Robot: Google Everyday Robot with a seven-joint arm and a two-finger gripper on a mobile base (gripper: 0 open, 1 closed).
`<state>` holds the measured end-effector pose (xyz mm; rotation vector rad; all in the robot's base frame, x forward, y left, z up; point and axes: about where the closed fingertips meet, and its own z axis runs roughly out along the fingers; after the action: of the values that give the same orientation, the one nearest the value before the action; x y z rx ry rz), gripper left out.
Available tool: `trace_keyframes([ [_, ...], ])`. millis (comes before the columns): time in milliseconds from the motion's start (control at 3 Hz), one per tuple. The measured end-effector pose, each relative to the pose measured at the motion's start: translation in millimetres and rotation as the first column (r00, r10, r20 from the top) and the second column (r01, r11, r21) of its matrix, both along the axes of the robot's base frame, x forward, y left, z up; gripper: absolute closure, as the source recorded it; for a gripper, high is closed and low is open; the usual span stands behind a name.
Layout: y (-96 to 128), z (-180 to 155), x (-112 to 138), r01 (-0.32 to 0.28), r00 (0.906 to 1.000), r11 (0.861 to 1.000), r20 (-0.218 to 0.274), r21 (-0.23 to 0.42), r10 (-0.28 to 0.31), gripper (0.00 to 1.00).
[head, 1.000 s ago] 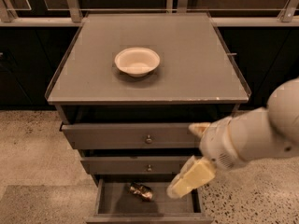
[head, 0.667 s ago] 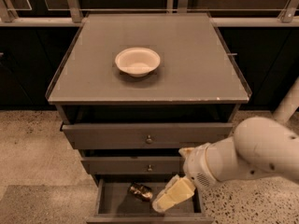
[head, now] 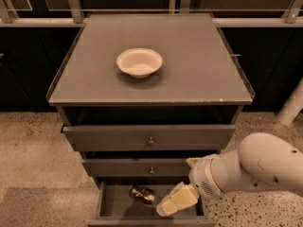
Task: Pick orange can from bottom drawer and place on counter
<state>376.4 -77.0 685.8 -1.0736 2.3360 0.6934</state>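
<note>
Status: gripper (head: 176,201) is down inside the open bottom drawer (head: 117,208), right of centre and angled toward the drawer's front-left. It's open, though only one pale side of it shows. It's holding nothing that I can see.

The orange can (head: 142,193) is on the drawer floor, left of centre and near the back. It's probably lying on its side, but it's dark in there, so low confidence. The gripper tip is near it and looks apart from it, no contact. Judging by that, the pick isn't done yet and this is the approach step.

Risks from here:
- If the can is on its side, a nudge from the tip rolls it left or back under the middle drawer (head: 142,168), out of reach and out of view.
- The shiny round body means an off-centre or shallow grasp could slip on the lift.
- The wrist sits in front of the middle drawer's right end. A straight-up retract could clip it or the top drawer (head: 109,137), which also sticks out a bit. It likely needs to back out first, then rise.
- On the counter (head: 199,74), the white bowl (head: 139,62) sits mid-surface. Place to one side or the can may strike it.
</note>
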Motion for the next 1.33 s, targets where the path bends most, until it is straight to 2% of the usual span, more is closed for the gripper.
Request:
trace_keyframes([
  [333,-2,-52,-12,0.045,0.9978,0.997,-0.052,0.060,-0.042,0.00],
  [667,6,-108,-9,0.110,0.9929,0.987,-0.058,0.113,-0.104,0.00],
  [1000,4,-116,-1,0.139,0.9898,0.983,-0.049,0.118,-0.134,0.00],
  [1333,7,-119,3,0.165,0.9860,0.971,-0.049,0.174,-0.159,0.00],
])
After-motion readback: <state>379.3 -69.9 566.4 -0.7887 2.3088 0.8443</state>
